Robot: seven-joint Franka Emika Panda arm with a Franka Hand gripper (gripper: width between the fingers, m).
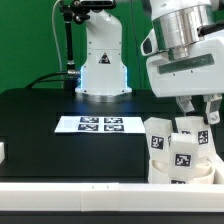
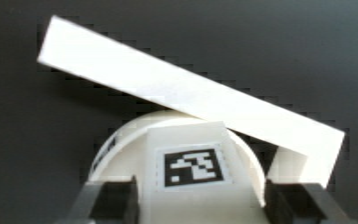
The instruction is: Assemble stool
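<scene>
My gripper [image 1: 198, 112] hangs low over the stool parts at the exterior view's right front. In the wrist view a white leg [image 2: 194, 150] with a square marker tag fills the gap of my gripper [image 2: 201, 208]. Its sides meet both dark fingers [image 2: 108, 200], so the gripper is shut on it. In the exterior view this leg [image 1: 194, 127] stands among other tagged white parts [image 1: 160, 145], with the round seat [image 1: 182, 172] under them. How the parts join is hidden.
A white angled wall [image 2: 176, 85] runs just behind the leg in the wrist view. The marker board [image 1: 100, 124] lies mid-table. A white rail [image 1: 70, 188] lines the front edge. The robot base [image 1: 102, 70] stands at the back.
</scene>
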